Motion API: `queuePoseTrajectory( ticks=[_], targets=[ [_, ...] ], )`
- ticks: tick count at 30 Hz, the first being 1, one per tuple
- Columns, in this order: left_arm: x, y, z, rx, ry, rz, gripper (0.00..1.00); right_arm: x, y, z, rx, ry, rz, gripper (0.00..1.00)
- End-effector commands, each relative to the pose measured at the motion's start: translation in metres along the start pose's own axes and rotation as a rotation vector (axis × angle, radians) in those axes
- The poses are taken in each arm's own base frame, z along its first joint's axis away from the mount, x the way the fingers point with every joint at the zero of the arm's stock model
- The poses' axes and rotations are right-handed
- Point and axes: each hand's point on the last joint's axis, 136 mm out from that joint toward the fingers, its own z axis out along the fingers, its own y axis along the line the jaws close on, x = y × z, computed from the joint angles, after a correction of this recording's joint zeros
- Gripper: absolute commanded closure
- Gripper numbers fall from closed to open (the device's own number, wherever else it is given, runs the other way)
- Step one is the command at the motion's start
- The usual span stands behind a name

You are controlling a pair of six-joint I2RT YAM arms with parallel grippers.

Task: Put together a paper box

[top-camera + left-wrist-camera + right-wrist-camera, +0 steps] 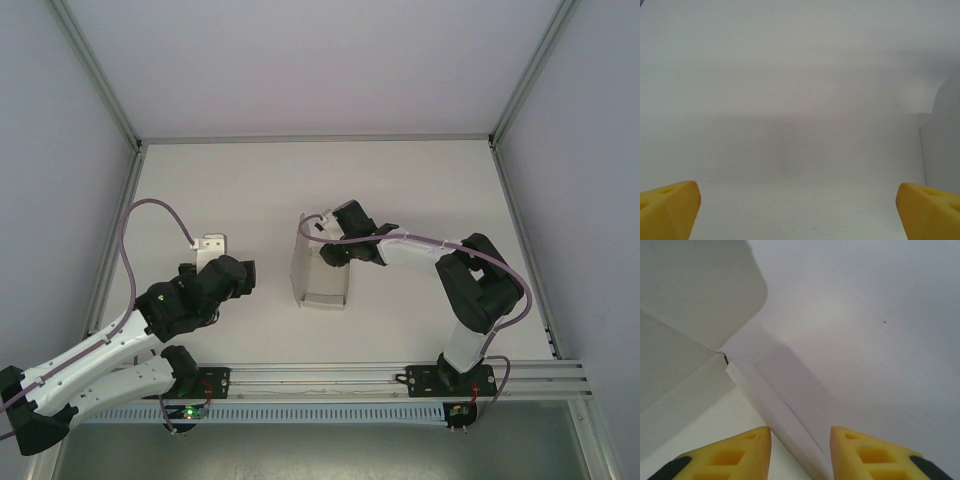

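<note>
The paper box (322,268) stands upright near the middle of the table (430,180), a half-formed white sleeve with its top open.

The right gripper (333,256) reaches it from about 2 o'clock, with its tip over the box's upper right wall. In the right wrist view, its two yellow fingers (727,455) sit at 6 o'clock, drawn to a narrow gap. A thin card wall of the box (790,415) runs slantwise between them, from upper left to lower right. A rounded flap spreads toward 10 o'clock. The card fills most of the gap, but I cannot tell whether the pads actually press on it.

The left gripper (243,278) lies at 9 o'clock from the box, well apart from it and pointing toward it. In its own wrist view, the left gripper (800,212) is spread wide, with nothing between the yellow tips.
</note>
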Motion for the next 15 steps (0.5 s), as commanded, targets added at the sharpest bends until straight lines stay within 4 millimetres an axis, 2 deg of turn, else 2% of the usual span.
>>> queuePoseTrajectory(
  ticks=[1,5,10,15],
  targets=[
    [0.001,0.011,0.002,-0.055,-0.017,0.001,0.00,0.008,-0.003,-0.001,0.057,0.007,0.035,0.66],
    [0.000,0.013,0.001,-0.063,-0.020,0.000,0.00,0.015,-0.011,-0.003,0.113,0.020,0.102,0.70],
    [-0.002,0.011,0.002,-0.057,-0.030,-0.020,0.00,0.018,-0.024,-0.022,0.280,-0.030,0.251,0.77],
    [-0.007,0.004,0.003,-0.036,-0.037,-0.026,0.00,0.045,-0.033,-0.039,0.475,-0.031,0.503,0.79]
  ],
)
